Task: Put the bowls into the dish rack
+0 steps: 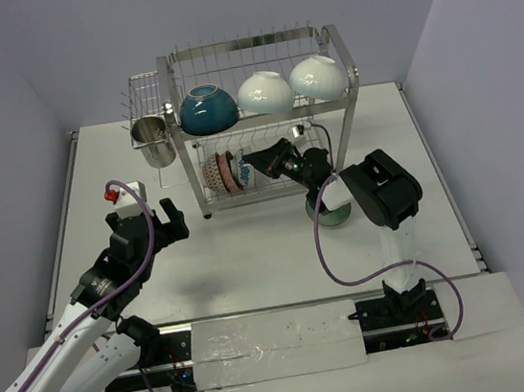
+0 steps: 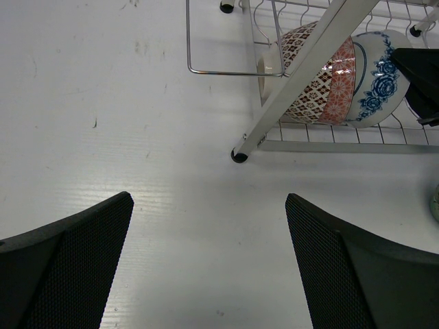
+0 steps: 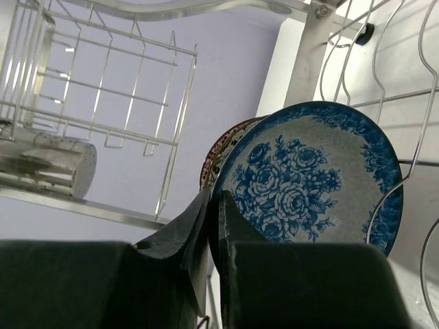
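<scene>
1. The right end effector point(image 3: 214, 226) is clenched on the rim of the blue-white bowl point(image 3: 309, 185). The bowl stands on edge in the dish rack point(image 2: 293, 81) lower tier, beside the red patterned bowl point(image 2: 336, 89).
2. The left end effector point(image 2: 209, 199) is released and empty, farther off over the table point(image 2: 103, 103).

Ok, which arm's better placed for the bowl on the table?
Right, probably: the pale green bowl sits beside that arm, though the right gripper must first release the blue-white bowl. Left gripper is open but farther away.
</scene>
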Robot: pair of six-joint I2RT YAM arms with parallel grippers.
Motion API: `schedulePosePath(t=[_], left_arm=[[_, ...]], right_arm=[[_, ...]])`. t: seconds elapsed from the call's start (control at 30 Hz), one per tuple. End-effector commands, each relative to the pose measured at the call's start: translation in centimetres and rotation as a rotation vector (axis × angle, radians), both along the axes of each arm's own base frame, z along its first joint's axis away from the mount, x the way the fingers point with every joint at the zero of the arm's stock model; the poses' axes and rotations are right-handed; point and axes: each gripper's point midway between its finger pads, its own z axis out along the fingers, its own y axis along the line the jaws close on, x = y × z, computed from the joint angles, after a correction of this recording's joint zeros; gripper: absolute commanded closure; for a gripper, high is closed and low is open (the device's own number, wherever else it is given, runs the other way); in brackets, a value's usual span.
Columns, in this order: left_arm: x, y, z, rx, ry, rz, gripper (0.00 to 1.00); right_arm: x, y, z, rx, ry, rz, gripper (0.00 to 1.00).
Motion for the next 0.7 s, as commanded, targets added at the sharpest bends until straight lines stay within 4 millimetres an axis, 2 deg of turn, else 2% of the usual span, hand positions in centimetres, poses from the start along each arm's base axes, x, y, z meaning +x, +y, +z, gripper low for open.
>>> schedulePosePath(t=[0.0,0.1,0.27,0.4,0.67], left_arm=[[0.4,0.1,1.2,-0.019,-0.037,0.011,0.01],[0.3,0.1,1.2,-0.020,-0.038,0.011,0.01],[0.4,0.0,1.1,-0.017,-0.035,0.007,0.01],[0.3,0.0,1.2,-0.021,-0.038,0.008,0.01],[0.3,0.0,1.1,-0.018,-0.035,0.008,0.01]], right_arm=[[-0.2,-0.5,5.0,0.024,-0.244,-0.032,0.94],[-0.1,-0.3,4.2,-0.056,-0.241,-0.025,0.87],[-0.3,-0.1,4.0,-0.080,-0.238,-0.022,0.84],[-0.4,0.6,3.9,-0.119,-0.248,-0.001,0.75],[-1.1,0.5,3.4,-0.146,-0.251,0.005,0.65]])
